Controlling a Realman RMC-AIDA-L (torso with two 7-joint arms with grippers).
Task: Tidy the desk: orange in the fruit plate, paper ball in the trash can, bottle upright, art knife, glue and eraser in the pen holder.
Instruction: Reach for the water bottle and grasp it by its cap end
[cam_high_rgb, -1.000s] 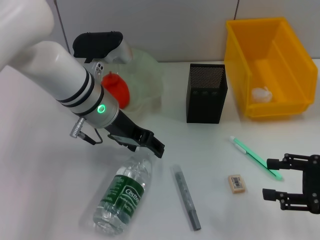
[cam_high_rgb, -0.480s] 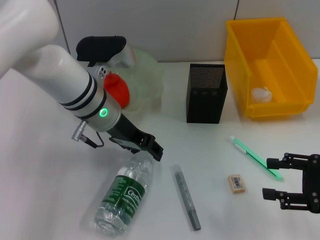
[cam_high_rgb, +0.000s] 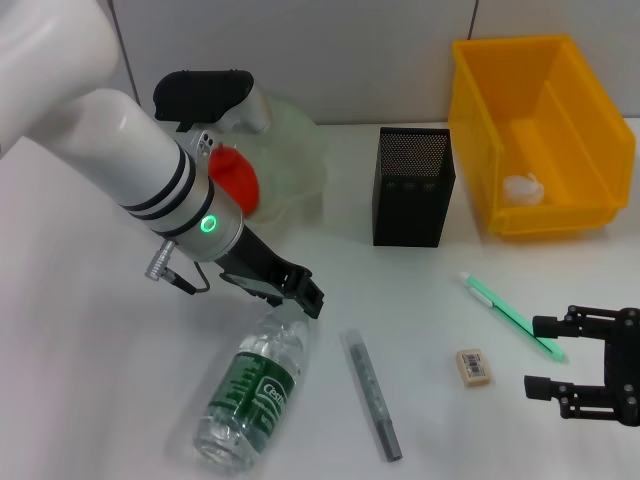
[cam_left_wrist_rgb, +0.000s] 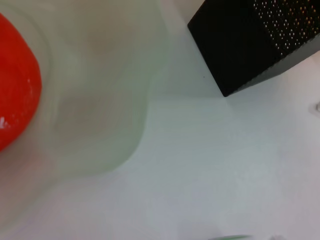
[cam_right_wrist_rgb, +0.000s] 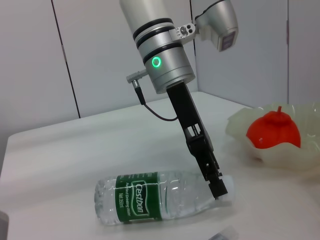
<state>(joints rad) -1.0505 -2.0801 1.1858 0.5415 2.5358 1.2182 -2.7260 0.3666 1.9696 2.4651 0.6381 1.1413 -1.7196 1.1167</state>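
You are working on the bottle (cam_high_rgb: 252, 392) step, your left gripper (cam_high_rgb: 303, 296) at its cap end, right gripper (cam_high_rgb: 577, 375) idling released; next you are needing a lift to upright.

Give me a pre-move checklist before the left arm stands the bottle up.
1. Left claw at the bottle's cap end: ok, its tip is at the neck in the right wrist view.
2. Firm grip on the neck: cannot tell, the fingers' closure is not visible.
3. Bottle upright: not ok, it lies on its side on the table.
4. Room around the bottle: ok, the art knife lies beside it, apart.
5. Right claw out of the way: ok, open and parked near the eraser.
6. Orange in the fruit plate: ok.
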